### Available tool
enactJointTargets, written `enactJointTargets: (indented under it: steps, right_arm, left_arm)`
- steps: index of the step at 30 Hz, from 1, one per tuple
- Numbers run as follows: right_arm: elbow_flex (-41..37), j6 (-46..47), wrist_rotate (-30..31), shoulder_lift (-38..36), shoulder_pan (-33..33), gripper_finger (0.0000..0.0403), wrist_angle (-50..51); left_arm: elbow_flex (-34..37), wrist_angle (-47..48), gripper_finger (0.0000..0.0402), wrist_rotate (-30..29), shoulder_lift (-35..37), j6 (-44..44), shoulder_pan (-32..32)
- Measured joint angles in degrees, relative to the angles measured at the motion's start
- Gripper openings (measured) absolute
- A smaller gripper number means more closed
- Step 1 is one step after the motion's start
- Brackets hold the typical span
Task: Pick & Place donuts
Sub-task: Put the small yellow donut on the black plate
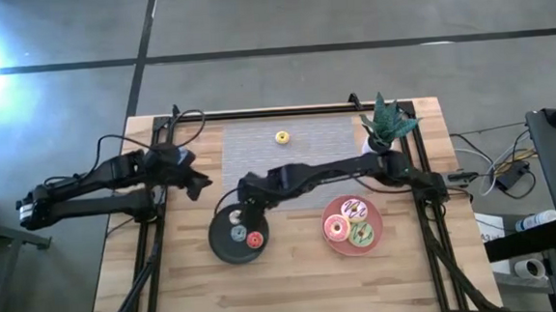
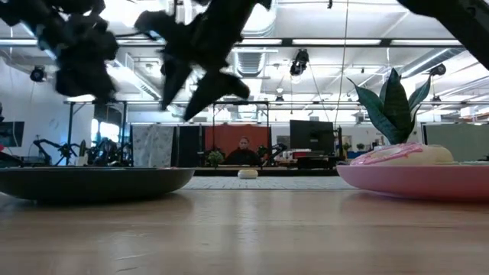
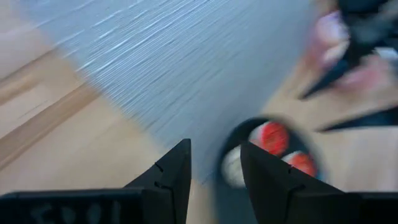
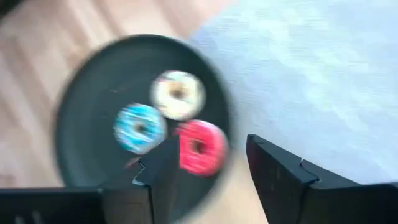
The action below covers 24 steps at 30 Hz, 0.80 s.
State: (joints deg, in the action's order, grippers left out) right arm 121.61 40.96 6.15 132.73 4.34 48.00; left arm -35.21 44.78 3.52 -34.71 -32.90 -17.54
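A round dark plate near the table's front holds four tiny donuts: two red ones, a blue one and a whitish one. A round pink plate to its right holds the three larger donuts. A tiny yellow donut lies on the grey mat at the back. My right gripper hangs open and empty above the dark plate's far edge. My left gripper is open and empty, left of the mat and above the table.
A potted green plant stands at the table's back right corner. Dark frame rails run along the table's left and right sides. A person sits in the room far behind the table.
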Motion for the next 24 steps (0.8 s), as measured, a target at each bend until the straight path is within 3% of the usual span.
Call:
enactJointTargets:
  steps: [4, 9, 14, 18, 24]
  right_arm:
    - [-0.8, -1.3, 5.3, -4.2, -1.4, 0.0178, 10.0]
    - [-5.3, 2.2, 12.1, -11.0, -2.0, 0.0178, 19.0]
    - [-15.0, 9.6, 16.0, -21.0, -1.4, 0.0178, 19.9]
    - [-23.9, 17.0, 18.3, -29.0, -0.3, 0.0178, 18.6]
    - [-34.5, 27.7, 20.0, -38.2, 1.2, 0.0178, 18.7]
  left_arm:
    - [1.5, -16.4, 0.0113, 5.9, -4.8, -0.4, 0.0]
    - [1.9, -30.9, 0.0113, 6.1, -17.2, 0.3, 0.0]
    - [-3.3, -34.5, 0.0113, 6.0, -31.3, 8.1, -1.7]
    - [-10.2, -34.4, 0.0113, 6.3, -41.8, 14.8, -6.8]
    - [-23.9, -33.8, 0.0113, 14.7, -57.3, 18.0, -17.7]
